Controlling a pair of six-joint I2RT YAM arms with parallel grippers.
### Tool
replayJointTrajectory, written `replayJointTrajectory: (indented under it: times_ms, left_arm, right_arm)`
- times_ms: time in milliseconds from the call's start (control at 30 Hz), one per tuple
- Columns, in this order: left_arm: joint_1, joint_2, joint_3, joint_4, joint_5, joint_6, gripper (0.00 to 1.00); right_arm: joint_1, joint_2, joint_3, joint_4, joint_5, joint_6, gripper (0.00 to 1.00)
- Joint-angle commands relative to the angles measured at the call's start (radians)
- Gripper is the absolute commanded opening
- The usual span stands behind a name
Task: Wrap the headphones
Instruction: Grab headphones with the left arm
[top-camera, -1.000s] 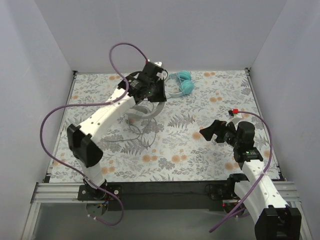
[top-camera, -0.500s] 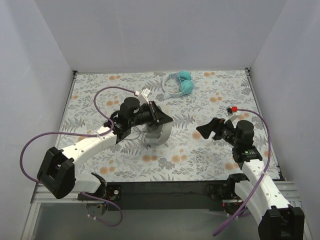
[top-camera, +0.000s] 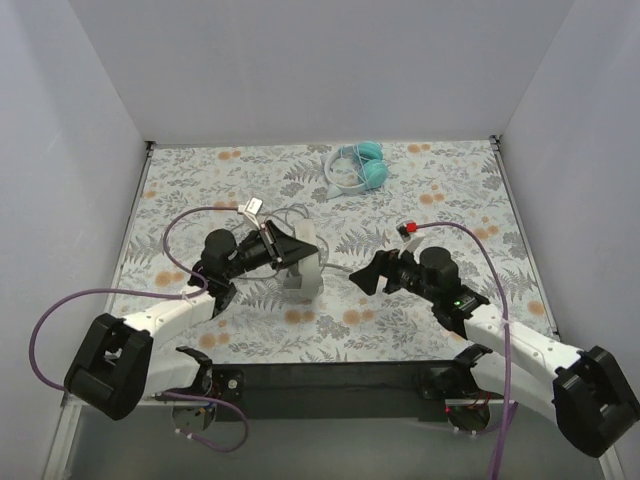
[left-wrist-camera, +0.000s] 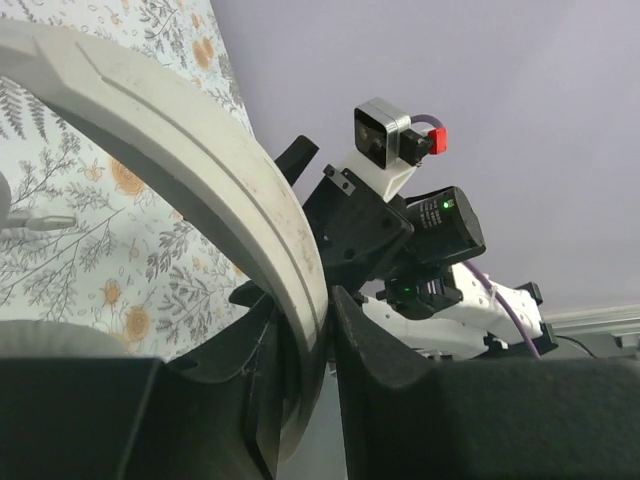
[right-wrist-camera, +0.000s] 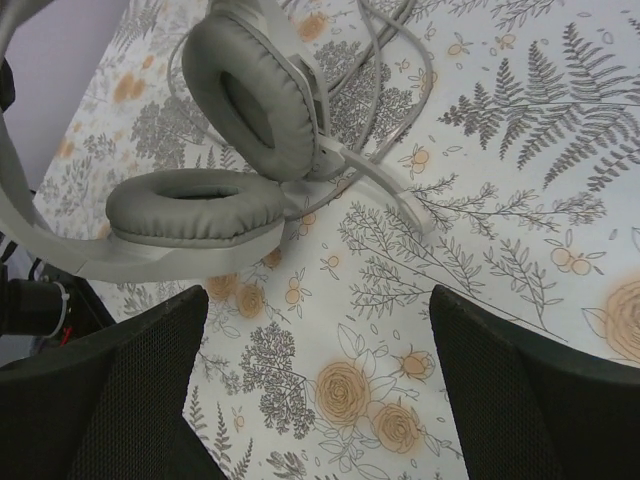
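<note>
The white-grey headphones are held up over the table's middle, their thin grey cable looped behind them. My left gripper is shut on their headband, which sits pinched between the two fingers. My right gripper is open and empty, just right of them and apart. In the right wrist view the two grey ear cups and the tangled cable lie ahead of my open right gripper. The teal headphones lie at the back centre, untouched.
The floral table cover is bounded by white walls at the left, back and right. Thick purple robot cables arc over the left side and one runs over the right arm. A black rail runs along the near edge.
My left arm has drawn the white-grey headphones from the back, beside the teal pair, to the table's middle. My right gripper has moved left toward them and stays open.
</note>
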Motion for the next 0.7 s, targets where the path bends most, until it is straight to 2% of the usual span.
replayJointTrajectory:
  times_ms: [0,133,333,533,667]
  left_arm:
    - [0.066,-0.087,-0.065,0.089,0.098,-0.004,0.22]
    - [0.121,-0.17,-0.08,-0.092,0.126,0.094,0.32]
    - [0.195,-0.288,-0.111,-0.326,0.105,0.205,0.36]
    - [0.202,-0.399,-0.053,-0.736,-0.105,0.346,0.42]
    - [0.202,-0.429,0.004,-0.996,-0.3,0.374,0.46]
  right_arm:
    - [0.106,0.078,0.076,0.119,0.154,0.014,0.96]
    - [0.188,0.191,0.122,0.142,0.227,0.009,0.96]
    - [0.286,0.309,0.231,0.147,0.289,-0.006,0.96]
    - [0.338,0.432,0.299,0.139,0.342,0.02,0.96]
    - [0.361,0.509,0.348,0.125,0.356,0.023,0.96]
